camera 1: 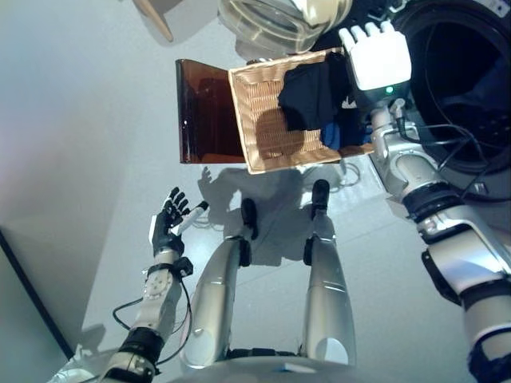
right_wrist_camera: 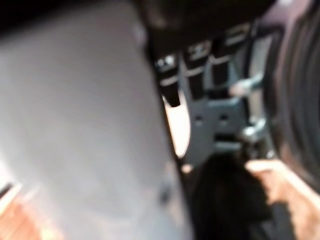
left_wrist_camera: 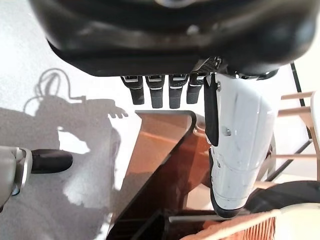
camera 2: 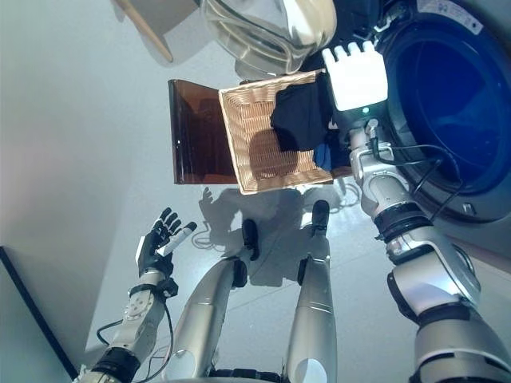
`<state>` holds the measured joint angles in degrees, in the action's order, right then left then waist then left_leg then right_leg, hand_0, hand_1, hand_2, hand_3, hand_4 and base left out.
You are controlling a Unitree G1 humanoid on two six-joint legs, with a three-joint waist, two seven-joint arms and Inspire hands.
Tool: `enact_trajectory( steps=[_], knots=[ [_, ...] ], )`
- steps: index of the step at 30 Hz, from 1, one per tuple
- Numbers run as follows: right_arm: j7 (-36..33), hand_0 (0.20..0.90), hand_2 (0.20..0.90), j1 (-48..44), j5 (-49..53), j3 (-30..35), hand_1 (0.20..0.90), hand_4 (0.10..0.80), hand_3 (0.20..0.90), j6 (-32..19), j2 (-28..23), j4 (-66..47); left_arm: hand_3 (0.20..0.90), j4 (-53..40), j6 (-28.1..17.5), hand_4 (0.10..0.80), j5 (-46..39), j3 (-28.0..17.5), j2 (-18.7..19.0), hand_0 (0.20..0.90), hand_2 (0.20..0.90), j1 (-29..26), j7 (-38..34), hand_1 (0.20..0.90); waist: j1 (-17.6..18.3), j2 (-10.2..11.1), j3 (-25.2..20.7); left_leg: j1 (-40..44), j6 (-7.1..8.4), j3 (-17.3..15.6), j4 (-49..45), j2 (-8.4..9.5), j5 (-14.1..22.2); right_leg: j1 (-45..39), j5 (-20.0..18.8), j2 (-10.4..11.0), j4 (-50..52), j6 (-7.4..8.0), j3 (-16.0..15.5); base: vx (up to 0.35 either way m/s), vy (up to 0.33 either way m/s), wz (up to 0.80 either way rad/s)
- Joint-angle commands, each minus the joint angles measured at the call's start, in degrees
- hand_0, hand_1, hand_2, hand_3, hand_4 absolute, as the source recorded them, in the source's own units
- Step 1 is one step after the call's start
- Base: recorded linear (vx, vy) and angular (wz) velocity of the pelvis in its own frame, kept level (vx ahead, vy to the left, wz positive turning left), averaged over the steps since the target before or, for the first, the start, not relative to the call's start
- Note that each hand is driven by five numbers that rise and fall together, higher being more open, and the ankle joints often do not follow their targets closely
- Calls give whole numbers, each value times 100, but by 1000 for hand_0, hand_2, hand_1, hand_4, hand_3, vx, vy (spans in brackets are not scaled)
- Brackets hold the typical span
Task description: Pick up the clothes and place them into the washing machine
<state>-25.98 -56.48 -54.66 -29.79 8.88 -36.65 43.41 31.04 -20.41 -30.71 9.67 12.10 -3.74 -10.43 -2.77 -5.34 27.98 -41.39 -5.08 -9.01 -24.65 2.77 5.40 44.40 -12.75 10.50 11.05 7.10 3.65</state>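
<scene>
Woven wicker basket [camera 1: 263,120], rough, pale tan weave. Dark clothes [camera 1: 307,96] inside, soft matt cloth. Brown panel [camera 1: 204,112] beside the basket, smooth, glossy, translucent plastic. Washing machine door [camera 2: 263,28], clear glossy glass in a shiny rim. Floor [camera 1: 96,120] smooth, pale, faintly reflective.

No writing could be read anywhere; a pale label on the washing machine [camera 2: 447,104] near its top rim was too small to make out.
</scene>
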Motion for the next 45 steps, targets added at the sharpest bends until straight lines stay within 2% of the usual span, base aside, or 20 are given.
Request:
enact_trajectory(
  steps=[1, 18, 33, 40, 45],
  knots=[
    [-222, 900, 900, -818, 246, -37, 900, 800, 900, 83, -117, -89, 900, -407, -355, 800, 15, -280, 208, 900, 900, 327, -147, 900, -177, -199, -128, 250, 408, 218, 1129, 151, -686, -129, 850, -206, 784, -219, -342, -13, 7, 5],
    [-208, 900, 900, -795, 1058, 109, 900, 800, 900, -125, 372, 325, 900, -708, -405, 800, -106, -430, 198, 900, 900, 388, -233, 900, -253, -325, 60, 46, 428, 229, 1131, 170, -782, 92, 842, -199, 874, -258, -356, -5, 1, 1],
    [-164, 900, 900, -904, 1320, 111, 900, 800, 900, -78, 109, 682, 900, -1357, -442, 800, -261, -511, 278, 900, 900, 650, -163, 900, -313, -492, 181, -277, 497, 276, 1125, 180, -887, 410, 868, -189, 981, -270, -406, -5, -14, 6],
    [-141, 900, 900, -1278, 1468, -18, 900, 800, 900, -30, -278, 1267, 900, -1609, -452, 800, -365, -538, 328, 900, 900, 763, -88, 900, -353, -576, 181, -492, 513, 321, 1070, 194, -915, 639, 899, -171, 1115, -285, -415, -17, -12, 9],
    [-145, 900, 900, -1613, 1627, -145, 900, 800, 900, -14, -317, 1576, 900, -1687, -471, 800, -445, -595, 348, 900, 900, 796, -110, 900, -408, -596, 181, -629, 517, 351, 1051, 200, -945, 773, 909, -172, 1192, -298, -438, -16, -9, 6]
  ],
)
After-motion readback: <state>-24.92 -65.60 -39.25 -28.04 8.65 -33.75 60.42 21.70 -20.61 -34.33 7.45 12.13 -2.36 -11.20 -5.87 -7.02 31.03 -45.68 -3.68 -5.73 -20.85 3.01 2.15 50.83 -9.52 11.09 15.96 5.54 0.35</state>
